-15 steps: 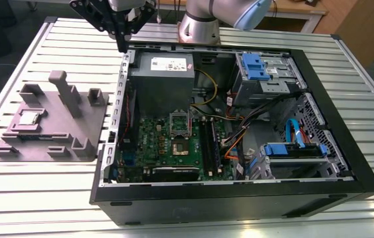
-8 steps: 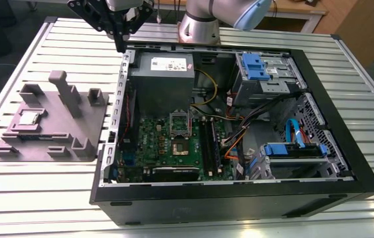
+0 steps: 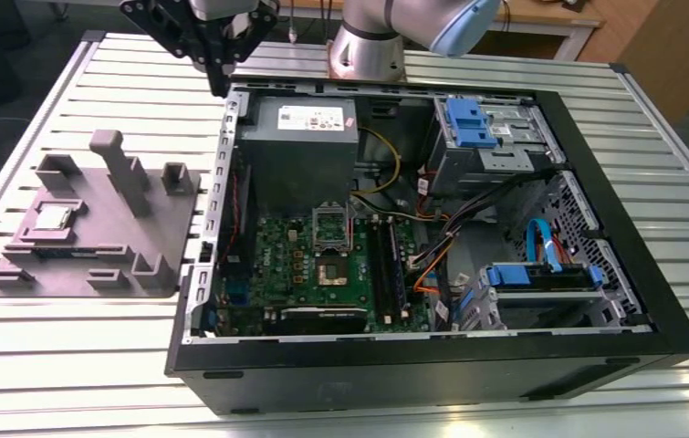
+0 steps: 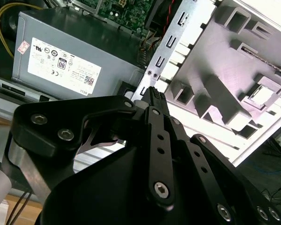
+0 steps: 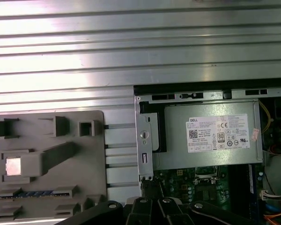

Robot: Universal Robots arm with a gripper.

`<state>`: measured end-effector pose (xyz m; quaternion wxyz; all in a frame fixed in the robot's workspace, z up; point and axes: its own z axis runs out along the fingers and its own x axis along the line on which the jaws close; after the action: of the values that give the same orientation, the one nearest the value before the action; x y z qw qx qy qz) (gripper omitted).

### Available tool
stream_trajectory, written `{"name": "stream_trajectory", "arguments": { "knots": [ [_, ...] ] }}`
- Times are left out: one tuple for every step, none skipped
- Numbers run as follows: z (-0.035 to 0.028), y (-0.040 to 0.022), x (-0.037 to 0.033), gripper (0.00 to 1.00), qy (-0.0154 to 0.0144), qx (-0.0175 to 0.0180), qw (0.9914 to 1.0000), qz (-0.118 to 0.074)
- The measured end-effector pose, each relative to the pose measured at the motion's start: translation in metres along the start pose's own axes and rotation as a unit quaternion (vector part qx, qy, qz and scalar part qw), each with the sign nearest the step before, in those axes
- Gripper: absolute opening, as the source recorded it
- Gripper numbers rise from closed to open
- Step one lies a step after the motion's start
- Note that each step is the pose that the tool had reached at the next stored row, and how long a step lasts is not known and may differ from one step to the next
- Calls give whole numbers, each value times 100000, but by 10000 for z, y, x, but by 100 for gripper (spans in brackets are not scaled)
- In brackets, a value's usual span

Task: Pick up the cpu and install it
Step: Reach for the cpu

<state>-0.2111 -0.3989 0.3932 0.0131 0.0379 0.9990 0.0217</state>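
Your black hand (image 3: 217, 86) hangs closed, gripping nothing. The square, silver-topped cpu (image 3: 52, 217) lies flat, face up, in a matte grey tray (image 3: 155, 233).

exterior view: high, tilted down, takes in the whole desk (image 3: 64, 365) and open case (image 3: 442, 370) | first wrist view: faces straight down from above | second wrist view: close behind the pincer (image 4: 154, 93), slanting | all share power supply (image 3: 301, 160) (image 4: 61, 98) (image 5: 178, 152) and grey tray (image 3: 161, 228) (image 4: 210, 47) (image 5: 79, 178)

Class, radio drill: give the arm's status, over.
Gripper shut, empty, by the case's corner. Cpu on grey tray, untouched. Tall tray post beside it.
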Motion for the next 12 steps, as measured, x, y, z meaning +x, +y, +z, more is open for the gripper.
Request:
{"name": "stream_trajectory", "arguments": {
  "knots": [
    [0, 0, 5, 10, 0, 0, 100000, 3],
    [0, -1, 9, 10, 2, 2, 100000, -1],
    [0, -1, 13, 10, 1, 1, 100000, 1],
    [0, -2, 18, 10, 1, 1, 100000, 1],
    [0, -2, 23, 10, 2, 0, 100000, 0],
    [0, -2, 27, 10, 0, -1, 100000, 1],
    [0, -2, 31, 10, -2, -1, 100000, -1],
    [0, -3, 35, 10, 0, -1, 100000, -1],
    [0, -3, 39, 10, 1, 1, 100000, 0],
    [0, -3, 42, 10, 1, 0, 100000, 0],
    [0, -4, 46, 10, -3, -3, 100000, -3],
    [0, -4, 49, 10, 1, 1, 100000, 0]
  ]
}}
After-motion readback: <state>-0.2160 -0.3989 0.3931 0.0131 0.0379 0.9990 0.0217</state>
